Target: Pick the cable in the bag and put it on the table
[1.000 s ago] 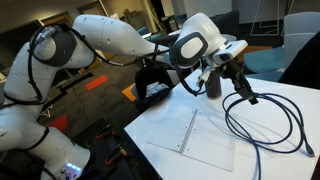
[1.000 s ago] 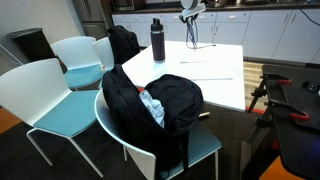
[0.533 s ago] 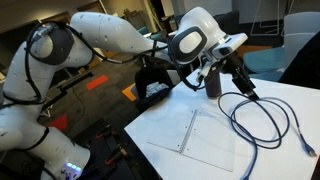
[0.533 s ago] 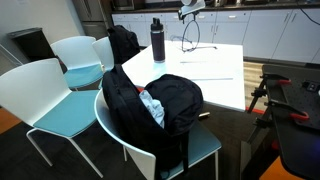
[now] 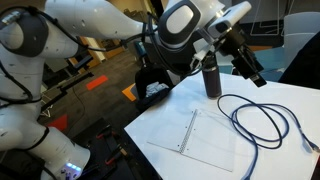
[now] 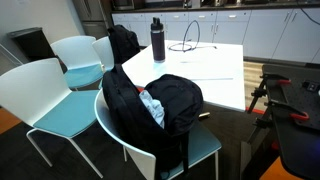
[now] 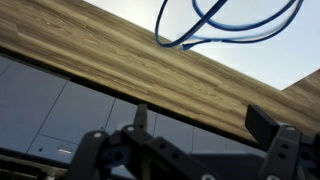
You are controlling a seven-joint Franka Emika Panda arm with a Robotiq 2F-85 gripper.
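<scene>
The cable is laid looped on the table below the gripper, which is held wide and empty; placement is judged done.

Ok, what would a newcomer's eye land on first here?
The big white arm filling the top of an exterior view, its open jaws raised above the table. Next, the dark cable looped loosely on that table, and the black bag slumped on the foreground chair.
</scene>
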